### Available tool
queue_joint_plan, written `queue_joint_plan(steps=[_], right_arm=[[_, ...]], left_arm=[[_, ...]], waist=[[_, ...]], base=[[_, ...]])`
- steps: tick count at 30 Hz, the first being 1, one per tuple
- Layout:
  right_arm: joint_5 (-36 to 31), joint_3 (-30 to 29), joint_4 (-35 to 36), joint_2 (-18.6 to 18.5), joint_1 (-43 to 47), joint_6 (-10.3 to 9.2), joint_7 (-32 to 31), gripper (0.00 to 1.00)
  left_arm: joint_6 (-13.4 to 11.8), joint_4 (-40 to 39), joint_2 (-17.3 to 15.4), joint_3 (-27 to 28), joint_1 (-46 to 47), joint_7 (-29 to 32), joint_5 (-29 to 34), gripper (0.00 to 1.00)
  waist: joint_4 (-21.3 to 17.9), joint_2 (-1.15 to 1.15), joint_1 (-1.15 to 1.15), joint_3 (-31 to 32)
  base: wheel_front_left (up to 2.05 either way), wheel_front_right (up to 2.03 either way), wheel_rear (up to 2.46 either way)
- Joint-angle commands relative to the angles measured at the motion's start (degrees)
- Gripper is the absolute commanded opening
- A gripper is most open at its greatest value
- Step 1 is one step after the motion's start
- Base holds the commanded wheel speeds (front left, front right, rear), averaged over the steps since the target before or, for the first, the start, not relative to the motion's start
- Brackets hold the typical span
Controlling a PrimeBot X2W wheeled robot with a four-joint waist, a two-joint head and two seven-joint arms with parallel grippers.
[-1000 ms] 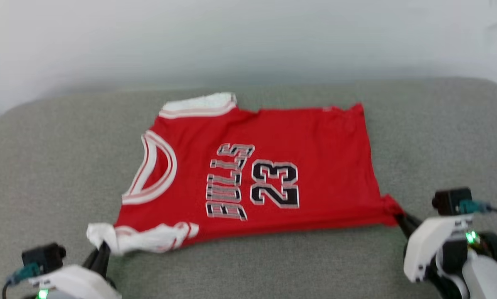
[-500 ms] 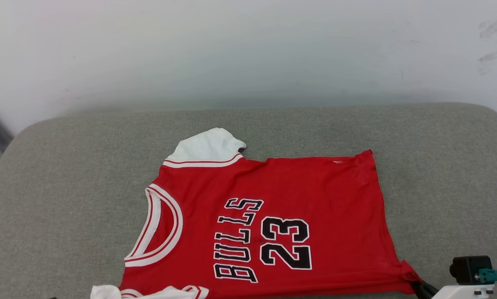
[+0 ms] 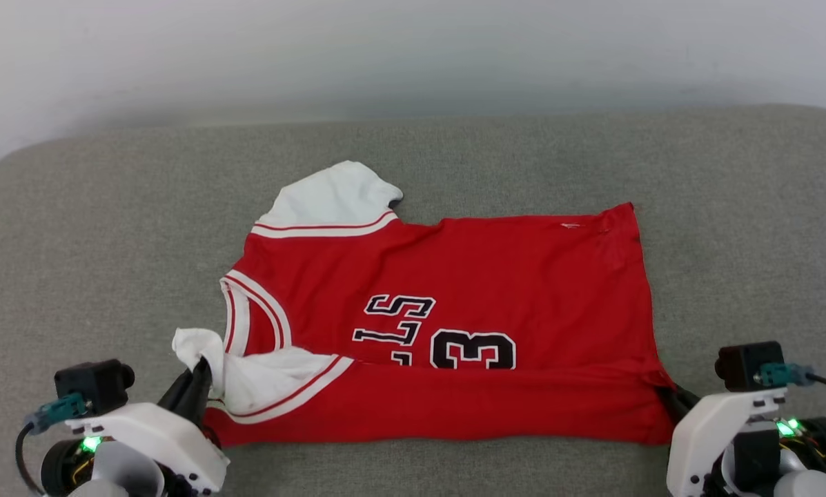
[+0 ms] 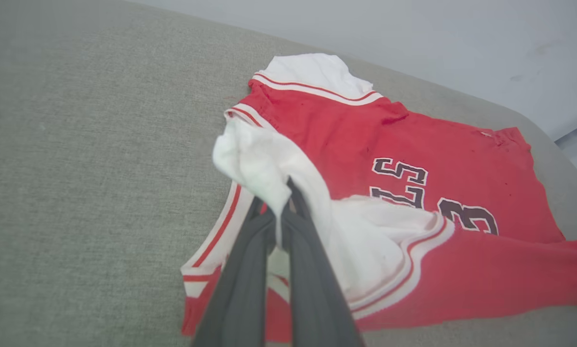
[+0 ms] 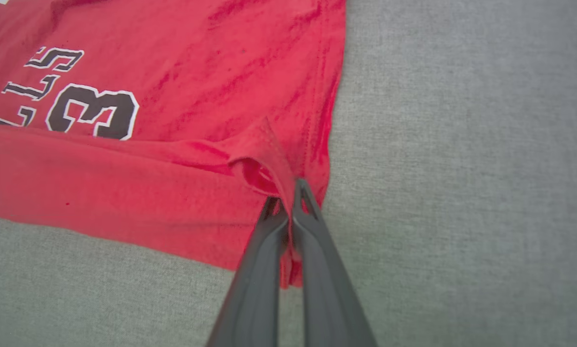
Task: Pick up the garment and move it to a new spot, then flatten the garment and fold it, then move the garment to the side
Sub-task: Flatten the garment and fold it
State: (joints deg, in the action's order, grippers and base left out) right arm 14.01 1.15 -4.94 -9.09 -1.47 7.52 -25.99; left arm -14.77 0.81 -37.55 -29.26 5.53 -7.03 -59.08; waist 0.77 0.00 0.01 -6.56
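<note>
Garment [image 3: 488,276] on grey cushion [image 3: 109,207]; pale wall [image 3: 385,48] behind.

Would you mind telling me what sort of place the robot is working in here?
Probably an indoor room or lab: a grey fabric-covered cushion with rounded corners stands against a plain white wall, with a red jersey lying on it.

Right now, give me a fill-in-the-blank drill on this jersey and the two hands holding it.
1. The left hand is shut on the garment's ____ sleeve.
2. The right hand is shut on a ____ hem corner.
3. The folded-over near edge leaves just one digit showing, a ____.
4. The garment lies on a ____ cushion.
Missing words: white; red; 3; grey.
</note>
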Motion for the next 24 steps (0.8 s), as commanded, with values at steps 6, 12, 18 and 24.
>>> queue_joint_plan(steps=[6, 12, 18, 24], right_arm=[[-0.76, 2.61, -4.14, -0.73, -5.41, -0.06, 0.59, 0.00], [-0.70, 3.95, -8.37, -1.32, -8.29, -0.06, 2.06, 0.39], [0.55, 4.74, -9.26, -1.55, -8.98, -0.06, 6.74, 1.00], [0.14, 2.83, -6.40, -0.09, -7.39, -0.04, 15.02, 1.00]], left_arm=[[3.94, 7.98, 3.17, -1.67, 6.25, 1.03, -0.08, 0.00], [7.61, 16.10, 6.14, -3.32, 10.19, 2.62, -1.04, 0.00], [9.53, 20.57, 7.77, -3.58, 11.92, 2.73, -1.77, 1.00], [8.23, 20.36, 5.10, -2.60, 11.39, 3.37, -1.61, 1.00]], waist=[[0.08, 0.00, -0.01, -5.33], [0.23, 0.00, -0.01, -6.96], [0.12, 0.00, -0.01, -5.78], [-0.68, 0.00, -0.01, -2.50]], base=[[0.00, 0.00, 0.00], [0.00, 0.00, 0.00], [0.00, 0.00, 0.00], [0.00, 0.00, 0.00]])
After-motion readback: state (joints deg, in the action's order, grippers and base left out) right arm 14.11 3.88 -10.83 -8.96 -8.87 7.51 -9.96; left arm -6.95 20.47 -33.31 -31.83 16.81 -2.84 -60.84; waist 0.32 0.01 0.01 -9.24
